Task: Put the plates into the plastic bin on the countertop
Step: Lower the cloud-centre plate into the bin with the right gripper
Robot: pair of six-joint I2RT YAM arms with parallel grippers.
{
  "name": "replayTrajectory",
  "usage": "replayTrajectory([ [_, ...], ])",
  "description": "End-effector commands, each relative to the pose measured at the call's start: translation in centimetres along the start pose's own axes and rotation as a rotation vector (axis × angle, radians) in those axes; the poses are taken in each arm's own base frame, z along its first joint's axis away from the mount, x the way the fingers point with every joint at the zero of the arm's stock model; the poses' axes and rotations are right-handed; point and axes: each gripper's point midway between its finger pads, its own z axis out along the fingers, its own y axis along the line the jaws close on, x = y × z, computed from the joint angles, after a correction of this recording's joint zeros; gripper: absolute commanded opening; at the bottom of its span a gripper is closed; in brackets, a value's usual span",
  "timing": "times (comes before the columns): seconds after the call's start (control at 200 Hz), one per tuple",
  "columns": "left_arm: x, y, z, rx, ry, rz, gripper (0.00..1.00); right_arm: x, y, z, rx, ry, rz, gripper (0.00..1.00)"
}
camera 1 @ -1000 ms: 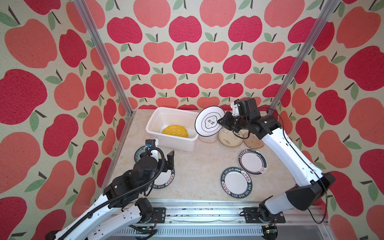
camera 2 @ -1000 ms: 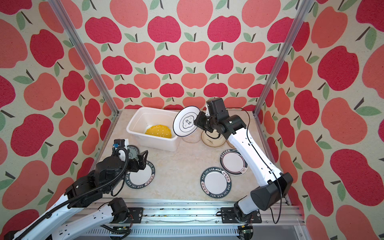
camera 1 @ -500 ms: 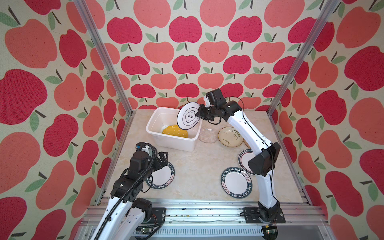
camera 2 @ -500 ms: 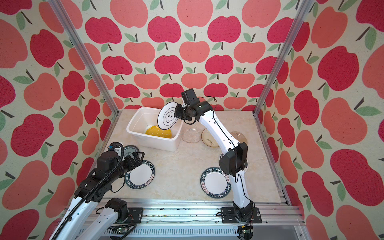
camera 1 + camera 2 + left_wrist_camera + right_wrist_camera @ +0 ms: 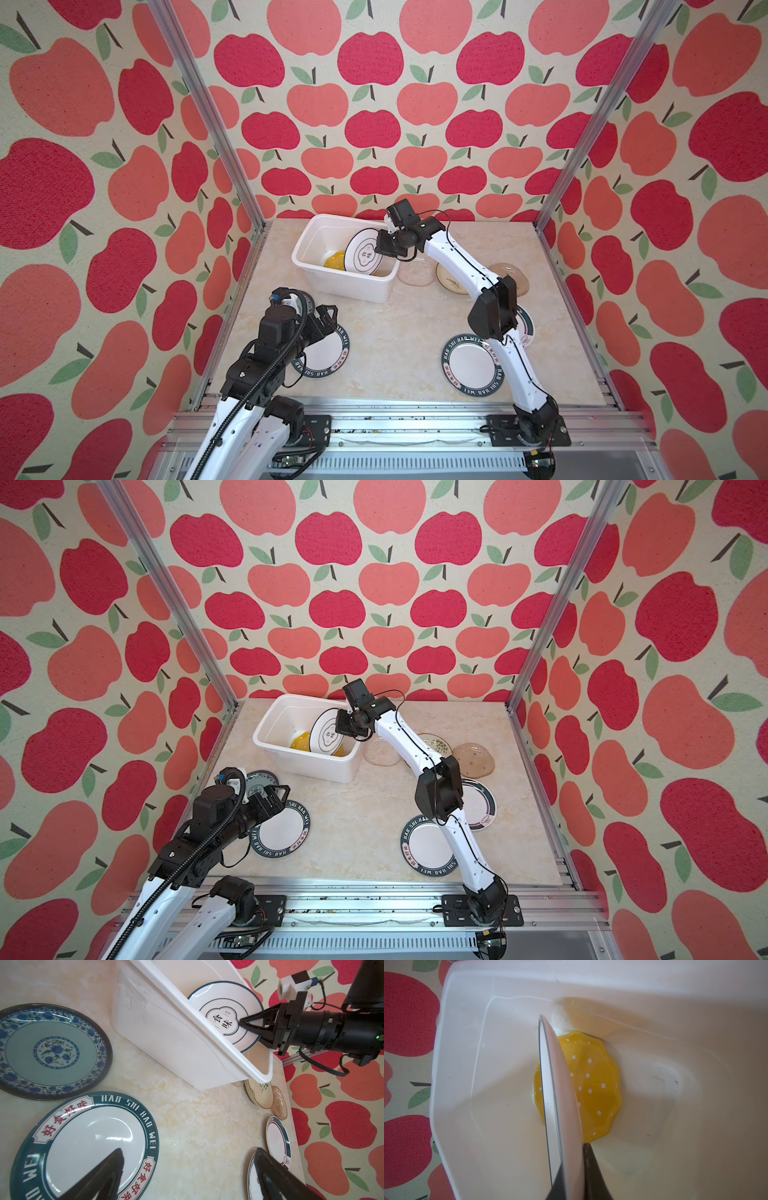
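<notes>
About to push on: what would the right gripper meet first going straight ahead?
Probably the yellow dotted plate in the bin; its held emblem plate would touch first. Depth unclear.

Bare countertop (image 5: 395,332) mid-table; plates (image 5: 328,359) either side; bin (image 5: 345,286) behind

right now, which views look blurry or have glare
Right wrist view: the held plate and right claw, close to the lens, are soft; the bin wall washed out. Left wrist view: left claw blurred, glare streaks on the lettered plate. Both top views: sharp.
</notes>
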Motion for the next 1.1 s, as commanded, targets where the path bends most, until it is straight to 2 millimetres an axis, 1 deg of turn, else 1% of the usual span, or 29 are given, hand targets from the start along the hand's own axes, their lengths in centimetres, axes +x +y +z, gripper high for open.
replayTrajectory([
  [0.0, 0.0, -0.2, 0.3, 0.007, 0.013, -0.007, 0.99, -0.8, 2.6, 0.4, -0.096, -0.032, -0.018, 0.00],
  [0.245, 0.0, -0.5, 0.7, 0.011, 0.034, 0.001, 0.99, 0.7, 2.7, 3.5, -0.128, 0.014, 0.025, 0.00],
  [0.395, 0.0, -0.6, 0.5, 0.019, 0.027, 0.006, 0.99, 1.1, 2.5, 4.3, -0.125, 0.023, 0.026, 0.00],
  [0.46, 0.0, -0.6, 0.4, 0.020, 0.022, 0.007, 0.99, 1.1, 2.6, 3.9, -0.105, 0.010, -0.004, 0.00],
  [0.545, 0.0, -0.6, 0.3, 0.024, 0.019, 0.009, 0.99, 0.9, 2.8, 2.7, -0.056, -0.023, -0.059, 0.00],
  [0.65, 0.0, -0.7, 0.4, 0.026, 0.020, 0.009, 0.99, 0.7, 3.3, 1.5, -0.033, -0.047, -0.068, 0.00],
  [0.93, -0.1, -0.8, 0.0, 0.041, 0.007, 0.015, 0.99, -1.0, 6.9, -2.6, -0.058, -0.171, -0.110, 0.00],
  [1.006, -0.1, -0.8, -0.2, 0.044, 0.002, 0.015, 0.99, -1.1, 7.6, -3.0, -0.063, -0.190, -0.122, 0.00],
  [1.091, 0.0, -0.8, -0.2, 0.044, 0.001, 0.015, 0.99, -0.8, 7.9, -2.7, -0.071, -0.187, -0.111, 0.00],
])
